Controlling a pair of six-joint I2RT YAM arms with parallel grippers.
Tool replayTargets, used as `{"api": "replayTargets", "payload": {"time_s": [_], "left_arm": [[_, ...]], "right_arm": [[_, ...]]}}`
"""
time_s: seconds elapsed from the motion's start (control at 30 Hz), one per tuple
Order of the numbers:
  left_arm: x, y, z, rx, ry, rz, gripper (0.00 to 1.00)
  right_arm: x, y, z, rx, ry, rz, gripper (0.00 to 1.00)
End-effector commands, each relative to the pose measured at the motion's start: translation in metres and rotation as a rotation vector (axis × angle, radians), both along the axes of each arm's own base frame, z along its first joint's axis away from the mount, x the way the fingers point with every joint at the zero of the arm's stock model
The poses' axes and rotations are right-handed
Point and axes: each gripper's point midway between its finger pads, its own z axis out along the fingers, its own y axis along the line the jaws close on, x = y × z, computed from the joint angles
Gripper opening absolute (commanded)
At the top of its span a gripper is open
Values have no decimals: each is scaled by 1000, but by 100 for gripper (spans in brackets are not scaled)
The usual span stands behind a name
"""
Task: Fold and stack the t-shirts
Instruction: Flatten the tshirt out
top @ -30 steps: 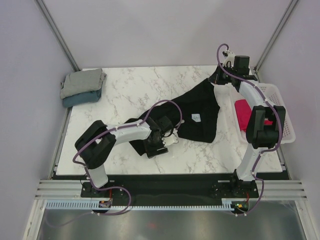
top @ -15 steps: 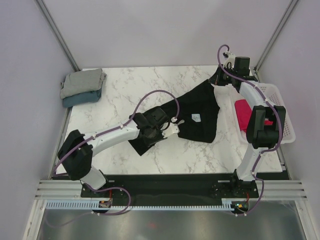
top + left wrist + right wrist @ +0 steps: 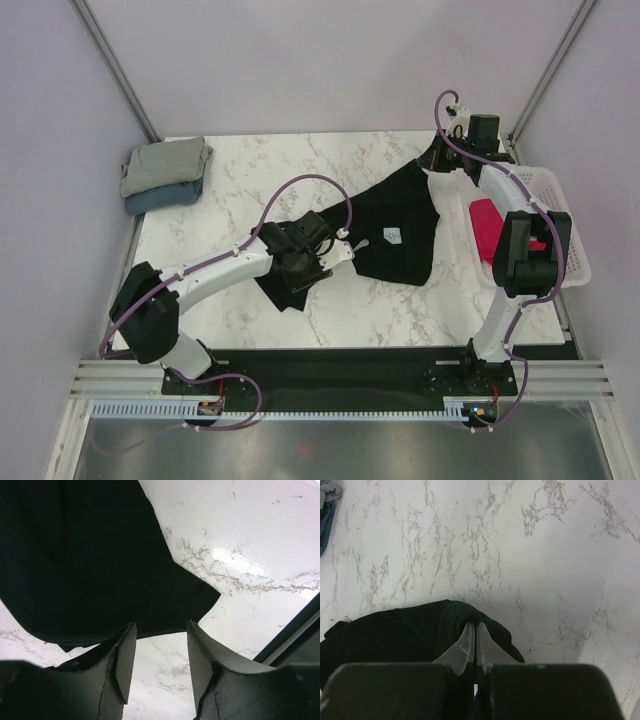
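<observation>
Right end effector [image 3: 475, 628] pinches the black t-shirt [image 3: 400, 205]; left end effector [image 3: 161, 630], spread over its edge, may miss the cloth.

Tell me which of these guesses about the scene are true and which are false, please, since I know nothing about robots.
1. The right gripper is pinched shut on the black t-shirt. True.
2. The left gripper is clamped on that shirt too. False: its fingers stand apart above the shirt's edge, with nothing between them.
3. The grey t-shirt lies on top of the blue t-shirt at the far left corner of the table. True.
4. The pink-red t-shirt is spread out flat on the marble. False: it lies in the white basket at the right side.
</observation>
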Motion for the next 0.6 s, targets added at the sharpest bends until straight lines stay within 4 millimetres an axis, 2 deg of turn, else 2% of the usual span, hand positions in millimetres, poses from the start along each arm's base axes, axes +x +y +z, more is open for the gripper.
{"api": "replayTargets", "payload": {"time_s": [0.0, 0.1, 0.33, 0.57], "left_arm": [[-12, 3, -6, 2, 52, -8, 53], [-25, 0, -25, 26, 118, -19, 53], [-36, -14, -40, 63, 156, -65, 53], [-48, -11, -57, 96, 207, -74, 51]], "right_arm": [[3, 1, 31, 17, -83, 11, 0], [4, 2, 30, 23, -80, 15, 0], [3, 3, 26, 19, -77, 22, 0], [5, 3, 25, 21, -78, 25, 0]]}}
